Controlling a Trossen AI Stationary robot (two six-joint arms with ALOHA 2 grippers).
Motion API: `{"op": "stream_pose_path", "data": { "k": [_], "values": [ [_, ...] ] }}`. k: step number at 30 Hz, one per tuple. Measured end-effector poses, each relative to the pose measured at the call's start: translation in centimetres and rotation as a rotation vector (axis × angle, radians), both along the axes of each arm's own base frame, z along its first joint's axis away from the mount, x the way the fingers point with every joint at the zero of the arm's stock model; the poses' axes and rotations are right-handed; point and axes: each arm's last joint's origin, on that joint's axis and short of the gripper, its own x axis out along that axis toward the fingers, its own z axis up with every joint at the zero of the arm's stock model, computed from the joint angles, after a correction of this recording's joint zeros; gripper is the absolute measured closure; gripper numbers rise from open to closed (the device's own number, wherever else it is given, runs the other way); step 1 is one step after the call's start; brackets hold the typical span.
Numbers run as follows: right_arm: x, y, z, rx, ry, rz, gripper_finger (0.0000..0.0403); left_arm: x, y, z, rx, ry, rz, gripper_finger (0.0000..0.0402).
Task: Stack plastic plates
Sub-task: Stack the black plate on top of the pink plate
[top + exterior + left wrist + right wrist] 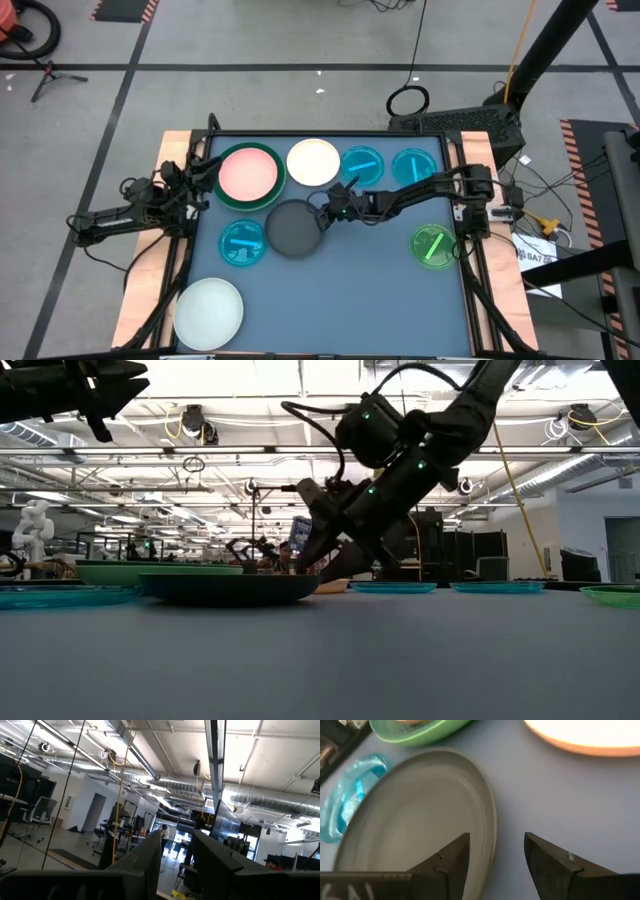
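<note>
A dark grey plate (294, 228) lies flat on the blue table (350, 300), near its middle. My right gripper (495, 855) is open and slants down over the plate's right rim (487, 820), one finger over the plate's inside and the other over the bare table beside it. The low view shows this gripper (322, 572) at the rim of the grey plate (228, 587). My left gripper (175, 865) waits at the table's left edge, raised, open and holding nothing. My right gripper stands astride the dark grey plate's right rim (490, 835), coming from the table's right side and slanting down. Whether either finger touches the plate, I cannot tell. The plate lies flat on the table.
A pink plate on a dark green one (248, 175), a white plate (313, 162) and two cyan plates (362, 165) (412, 167) line the far side. Another cyan plate (242, 243) lies left of the grey one. A bright green plate (432, 246) sits right, a pale large plate (209, 312) near left.
</note>
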Motion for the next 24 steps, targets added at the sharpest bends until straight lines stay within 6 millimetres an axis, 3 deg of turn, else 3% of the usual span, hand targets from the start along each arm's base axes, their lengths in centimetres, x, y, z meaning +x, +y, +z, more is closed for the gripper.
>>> {"op": "stream_pose_path", "data": {
  "k": [12, 24],
  "values": [
    [3.0, 0.2, -0.2, -0.038, 0.099, 0.079, 0.0234, 0.0, 0.0, 0.0, 0.001, 0.003, 0.001, 0.0286],
    [2.9, 0.1, 0.0, -0.050, 0.123, 0.047, 0.0363, 0.0, 0.0, 0.0, -0.002, 0.001, -0.001, 0.0286]
  ]
}}
